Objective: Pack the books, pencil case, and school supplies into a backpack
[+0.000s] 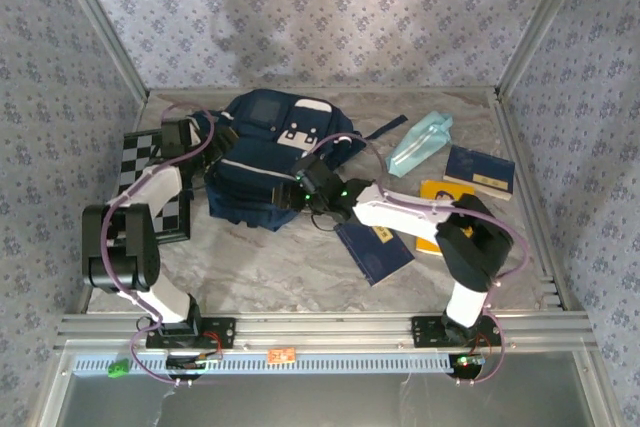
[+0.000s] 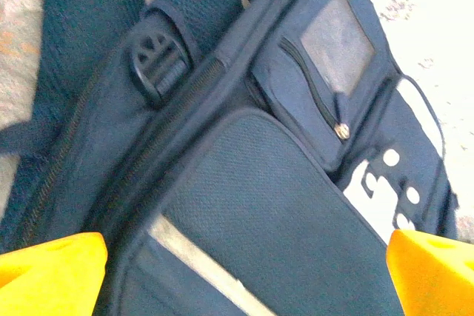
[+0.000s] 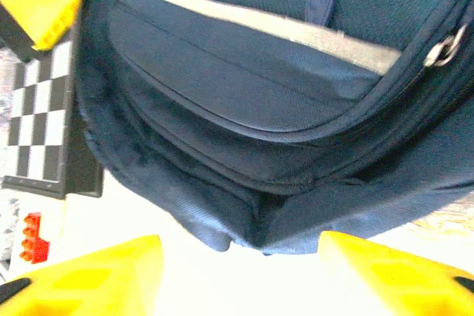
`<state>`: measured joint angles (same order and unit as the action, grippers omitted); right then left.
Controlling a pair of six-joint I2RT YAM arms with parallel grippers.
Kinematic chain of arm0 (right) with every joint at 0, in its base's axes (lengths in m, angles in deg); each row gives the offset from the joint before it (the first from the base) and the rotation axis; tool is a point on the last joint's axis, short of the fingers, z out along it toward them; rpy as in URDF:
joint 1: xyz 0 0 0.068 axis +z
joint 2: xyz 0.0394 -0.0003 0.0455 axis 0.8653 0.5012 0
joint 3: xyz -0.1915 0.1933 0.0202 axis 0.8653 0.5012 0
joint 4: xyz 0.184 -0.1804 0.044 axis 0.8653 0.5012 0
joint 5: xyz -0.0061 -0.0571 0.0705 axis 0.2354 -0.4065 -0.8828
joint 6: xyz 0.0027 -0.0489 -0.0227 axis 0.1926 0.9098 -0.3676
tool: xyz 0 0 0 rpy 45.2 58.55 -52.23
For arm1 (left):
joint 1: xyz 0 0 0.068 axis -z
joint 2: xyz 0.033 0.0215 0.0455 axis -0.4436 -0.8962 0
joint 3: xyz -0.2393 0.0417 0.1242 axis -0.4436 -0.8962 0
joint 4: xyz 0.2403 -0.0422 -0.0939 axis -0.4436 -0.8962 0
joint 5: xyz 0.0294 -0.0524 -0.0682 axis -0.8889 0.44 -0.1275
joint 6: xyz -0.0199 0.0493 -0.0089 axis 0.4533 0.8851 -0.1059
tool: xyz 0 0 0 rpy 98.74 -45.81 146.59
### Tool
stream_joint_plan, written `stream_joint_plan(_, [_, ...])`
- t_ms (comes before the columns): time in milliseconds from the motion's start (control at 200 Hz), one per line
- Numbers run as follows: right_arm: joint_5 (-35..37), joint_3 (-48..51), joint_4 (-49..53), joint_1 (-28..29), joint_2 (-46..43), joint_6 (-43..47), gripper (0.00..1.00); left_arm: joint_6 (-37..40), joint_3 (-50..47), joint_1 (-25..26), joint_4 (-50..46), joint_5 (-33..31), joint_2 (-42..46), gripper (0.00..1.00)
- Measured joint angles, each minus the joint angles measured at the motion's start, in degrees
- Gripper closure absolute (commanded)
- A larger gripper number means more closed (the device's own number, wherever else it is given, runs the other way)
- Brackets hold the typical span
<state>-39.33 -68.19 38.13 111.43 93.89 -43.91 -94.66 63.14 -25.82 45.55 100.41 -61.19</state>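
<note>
Yellow fingers of my right claw stand apart, holding nothing, backpack just ahead of them. Navy book lies just behind this claw, slanted, so right arm is nearer; left claw also open.

From above we see soft, even light on the marbled bench. A broad, blurred shadow darkens the patterned back wall, and the arms throw only faint shade beneath them. In the left wrist view we find the backpack slightly smeared and soft, with the bench at upper right blown out to near white. In the right wrist view the bench glares white below the bag, its folds sink into deep shade, and the 2 yellow fingers of the right claw sit out of focus at the bottom edge.
</note>
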Motion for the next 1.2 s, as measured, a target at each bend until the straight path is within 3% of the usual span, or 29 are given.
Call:
stream_joint_plan(135, [-1.0, 1.2, 3.1, -6.3, -5.7, 2.3, 0.32, -0.1, -5.7, 1.6, -3.2, 2.0, 8.6, 0.02])
stream_joint_plan(280, [-3.5, 1.0, 5.7, -16.3, -4.7, 5.7, 0.29, -0.8, -11.0, 6.1, -7.5, 2.3, 18.0, 0.01])
stream_joint_plan(460, [-7.8, -4.2, 8.8, -23.9, 4.1, 8.4, 0.28, -3.5, -16.7, 14.6, -12.2, 0.3, 27.4, 0.00])
stream_joint_plan(680, [-11.5, -13.0, 8.6, -26.9, 15.1, 9.6, 0.32, -9.2, -20.5, 24.0, -13.1, -3.7, 28.4, 0.00])
stream_joint_plan(825, [-13.0, -17.4, 8.4, -27.4, 21.3, 10.0, 0.47, -12.4, -21.3, 25.8, -9.9, -4.9, 23.9, 0.00])
stream_joint_plan(969, [-13.9, -18.5, 8.3, -27.5, 23.6, 10.2, 0.77, -13.5, -21.4, 25.7, -4.4, -6.1, 17.9, 0.00])
stream_joint_plan(1104, [-15.3, -19.1, 7.5, -27.5, 23.6, 10.4, 0.99, -12.9, -21.4, 25.6, 0.2, -7.9, 13.7, 0.00])
stream_joint_plan(1199, [-15.8, -19.2, 7.6, -27.7, 23.2, 11.0, 1.00, -11.8, -20.4, 24.8, 1.8, -8.5, 11.5, 0.00])
